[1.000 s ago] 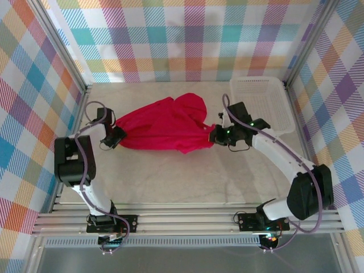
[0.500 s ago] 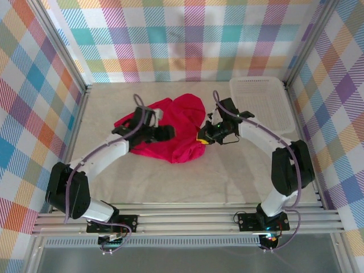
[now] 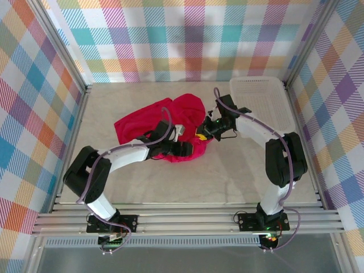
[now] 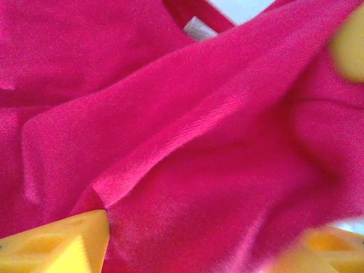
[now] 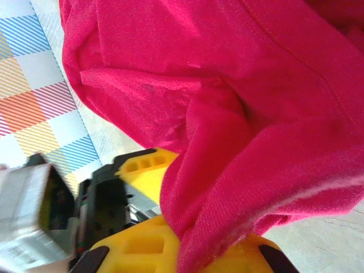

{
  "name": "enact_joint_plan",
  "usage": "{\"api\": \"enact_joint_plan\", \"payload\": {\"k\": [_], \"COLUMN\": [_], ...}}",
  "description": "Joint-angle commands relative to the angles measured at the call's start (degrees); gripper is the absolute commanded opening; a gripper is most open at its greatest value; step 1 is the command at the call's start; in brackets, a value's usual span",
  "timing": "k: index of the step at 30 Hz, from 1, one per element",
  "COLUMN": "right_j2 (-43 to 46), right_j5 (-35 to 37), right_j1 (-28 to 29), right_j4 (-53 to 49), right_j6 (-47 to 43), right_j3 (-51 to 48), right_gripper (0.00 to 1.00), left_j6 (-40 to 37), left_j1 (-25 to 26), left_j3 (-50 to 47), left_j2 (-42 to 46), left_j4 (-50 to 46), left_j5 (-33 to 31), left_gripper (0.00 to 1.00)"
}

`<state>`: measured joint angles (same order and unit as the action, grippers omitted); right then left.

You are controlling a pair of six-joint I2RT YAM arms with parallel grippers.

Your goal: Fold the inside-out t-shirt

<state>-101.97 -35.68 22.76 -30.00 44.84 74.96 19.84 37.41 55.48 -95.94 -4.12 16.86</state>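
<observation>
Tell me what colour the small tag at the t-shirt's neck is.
White. The tag shows best in the left wrist view, against the red t-shirt.

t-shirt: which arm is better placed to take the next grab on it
Left. The left gripper sits with jaws apart over the t-shirt, free to pinch a new spot. The right gripper is shut on the cloth's right edge and is probably best left anchoring it.

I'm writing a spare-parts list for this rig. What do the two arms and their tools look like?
Both the left arm and right arm have white tubular links, bulky black joints and a loose greyish-purple cable. The left tool and right tool are black with bright yellow fingers moulded with pockets. Small green lights glow near the right wrist.
</observation>
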Motion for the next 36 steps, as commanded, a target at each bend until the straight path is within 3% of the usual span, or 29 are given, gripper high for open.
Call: {"api": "enact_joint_plan", "payload": {"k": [1,4,9,14,17,20,22,26,32,36], "right_j2": [0.17,-0.30,-6.53,-12.47,-12.36,-9.23,-5.16,2.24,10.83,11.79], "right_j5": [-1.50,0.87,17.48,24.32,23.79,23.53,24.72,23.40,10.36,8.73], "right_j1": [-0.53,-1.00,-1.49,-1.46,-1.19,-1.14,-1.14,-1.06,-0.17,2.36], "right_j4": [-0.05,-2.02,-8.17,-9.39,-10.61,-12.81,-13.53,-13.05,1.08,8.93], "right_j6": [0.54,-2.47,-12.06,-14.82,-15.72,-16.36,-16.61,-16.58,-10.75,-7.66], "right_j3": [2.04,1.81,1.92,4.60,5.93,5.89,4.21,0.16,-11.66,-15.65], "right_gripper": [0.00,0.00,0.00,0.00,0.06,0.38,0.44,0.46,0.44,0.50], "left_j6": [-0.77,-1.54,-3.12,-2.56,0.62,5.86,8.73,14.12,13.71,15.42], "left_j1": [0.65,0.23,-0.83,-3.30,-5.15,-6.95,-7.81,-9.79,-11.12,-11.74], "left_j3": [3.21,7.07,15.21,19.29,15.43,9.26,5.38,-0.40,-1.70,-1.26], "left_j2": [-3.51,-2.54,6.08,10.60,11.21,9.75,7.77,4.45,3.46,1.83], "left_j4": [0.48,-4.31,-16.58,-21.01,-14.57,-3.40,2.26,11.67,12.07,12.21], "left_j5": [-2.08,-1.53,2.57,15.01,21.95,28.21,30.28,31.46,28.46,27.96], "left_gripper": [0.48,0.01,0.00,0.00,0.00,0.00,0.00,0.00,0.00,0.00]}}
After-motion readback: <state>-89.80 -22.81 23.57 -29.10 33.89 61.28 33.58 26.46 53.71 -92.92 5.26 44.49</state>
